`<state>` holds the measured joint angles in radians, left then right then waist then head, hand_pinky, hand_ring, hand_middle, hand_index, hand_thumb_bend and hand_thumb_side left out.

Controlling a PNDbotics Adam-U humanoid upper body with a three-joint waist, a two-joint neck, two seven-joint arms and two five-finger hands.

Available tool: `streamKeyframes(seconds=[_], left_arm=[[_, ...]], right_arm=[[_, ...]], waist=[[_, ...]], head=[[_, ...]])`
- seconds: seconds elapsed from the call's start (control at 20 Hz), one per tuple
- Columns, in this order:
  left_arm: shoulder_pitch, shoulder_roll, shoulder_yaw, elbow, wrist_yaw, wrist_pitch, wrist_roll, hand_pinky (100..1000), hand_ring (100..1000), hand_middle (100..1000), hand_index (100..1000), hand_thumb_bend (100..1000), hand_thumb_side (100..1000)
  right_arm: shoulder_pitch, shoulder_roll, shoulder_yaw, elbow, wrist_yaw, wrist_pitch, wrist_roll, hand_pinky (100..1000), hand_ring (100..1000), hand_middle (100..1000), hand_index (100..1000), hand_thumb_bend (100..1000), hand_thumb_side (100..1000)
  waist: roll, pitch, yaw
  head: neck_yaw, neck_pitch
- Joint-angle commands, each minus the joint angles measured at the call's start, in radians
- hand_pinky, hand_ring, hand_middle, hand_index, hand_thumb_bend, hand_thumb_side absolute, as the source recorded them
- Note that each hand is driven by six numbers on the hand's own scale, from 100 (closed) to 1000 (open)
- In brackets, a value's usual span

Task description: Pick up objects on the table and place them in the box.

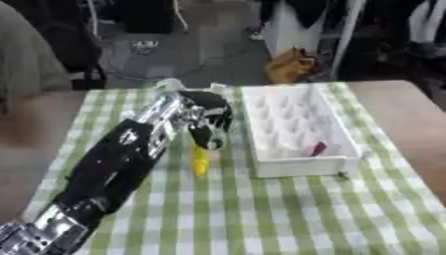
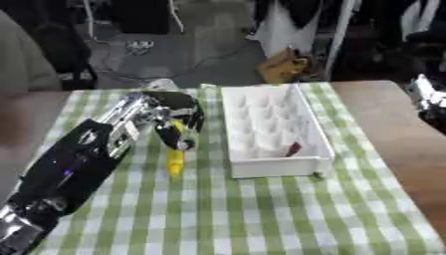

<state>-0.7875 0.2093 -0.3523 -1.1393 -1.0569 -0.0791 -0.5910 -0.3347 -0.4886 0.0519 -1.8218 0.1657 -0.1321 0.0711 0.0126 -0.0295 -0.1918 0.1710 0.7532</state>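
Looking through the left eye, I see my left hand [image 1: 207, 124] with fingers curled around the top of a yellow object [image 1: 200, 160] held above the green checked tablecloth [image 1: 261, 214], at nine o'clock from the white box [image 1: 296, 130]. A small dark red item [image 1: 317, 149] sits inside the box. Through the right eye, my right hand [image 2: 425, 94] shows at three o'clock; I cannot tell its fingers' state.

Grey floor [image 1: 200, 45] beyond table; brown bag [image 1: 289, 64]; cables [image 2: 139, 47].
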Motion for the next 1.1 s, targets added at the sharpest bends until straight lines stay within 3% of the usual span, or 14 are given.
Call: streamKeyframes(seconds=[0.05, 0.8, 1.1], left_arm=[[-0.048, -0.031, 0.016, 0.019, -0.034, 0.014, 0.074, 670, 633, 369, 548, 272, 100], [-0.075, -0.148, 0.024, 0.141, -0.103, 0.012, 0.305, 668, 630, 370, 543, 257, 100], [-0.06, -0.179, 0.004, 0.165, -0.134, -0.032, 0.354, 675, 639, 392, 572, 328, 168]], right_arm=[[-0.017, -0.013, -0.002, -0.01, -0.007, -0.004, 0.004, 741, 778, 781, 948, 271, 552], [-0.021, -0.007, 0.002, -0.012, -0.01, -0.004, 0.008, 741, 778, 781, 948, 272, 553], [-0.022, -0.003, 0.004, -0.012, -0.011, -0.005, 0.011, 741, 778, 781, 948, 272, 554]], waist=[[-0.022, -0.006, -0.003], [-0.03, -0.004, -0.014], [-0.029, -0.003, -0.018]], head=[[-0.001, -0.014], [-0.002, -0.016], [-0.001, -0.02]])
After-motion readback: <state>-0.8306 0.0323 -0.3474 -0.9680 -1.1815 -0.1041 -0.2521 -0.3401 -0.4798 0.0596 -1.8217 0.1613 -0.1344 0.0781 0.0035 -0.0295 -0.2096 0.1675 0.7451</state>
